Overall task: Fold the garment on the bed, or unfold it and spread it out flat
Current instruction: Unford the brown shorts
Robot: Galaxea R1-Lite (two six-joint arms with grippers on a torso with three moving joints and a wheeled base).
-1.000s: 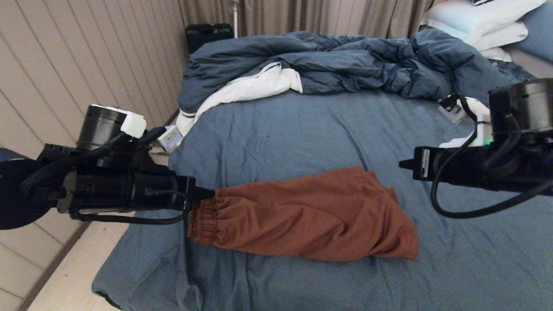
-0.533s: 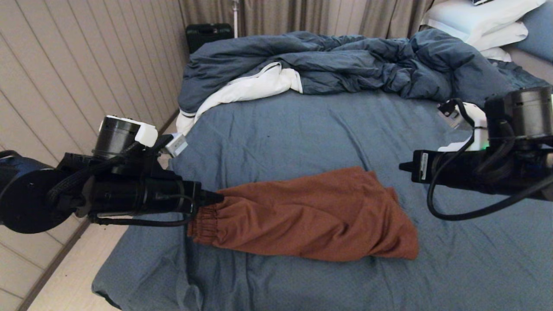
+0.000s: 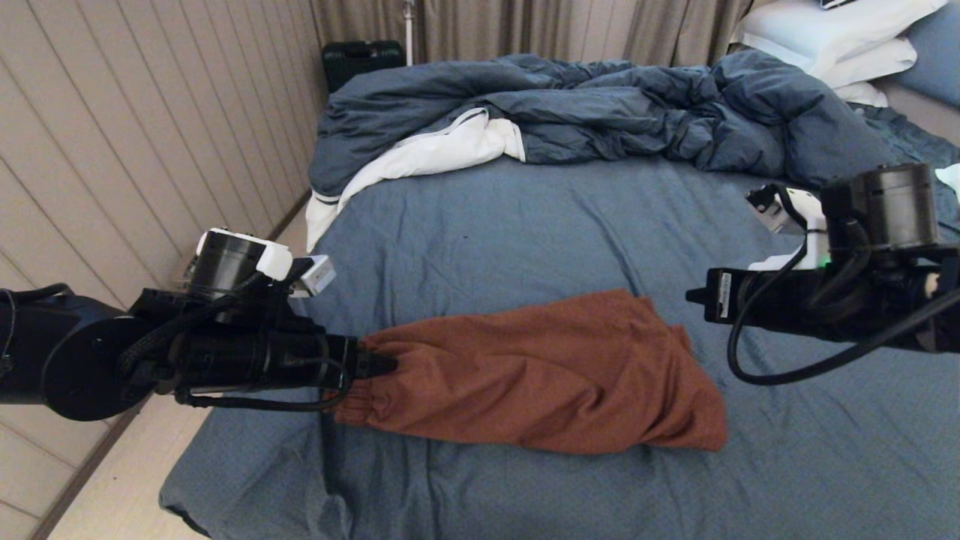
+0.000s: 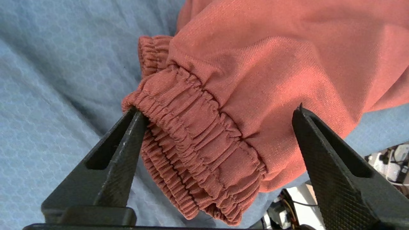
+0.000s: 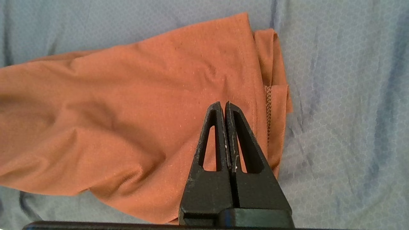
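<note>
straddling the garment [image 4: 243, 73] waistband with wide-open, empty jaws, the left gripper [image 4: 217, 127] risks bunching the fold if it closes unevenly, while the right gripper [image 5: 225, 107] hovers shut and empty.

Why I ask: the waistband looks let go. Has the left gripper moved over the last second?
Yes. The left gripper has moved lower over the garment waistband.

What I can't make out

My left arm covers the far end of the garment's [image 3: 540, 375] waistband in the head view. My right gripper [image 5: 225, 107] blocks part of the hem in its wrist view. The bed [image 3: 487, 225] runs off the frame's right and bottom edges; the pillows [image 3: 832, 37] are cut off at the top.
</note>
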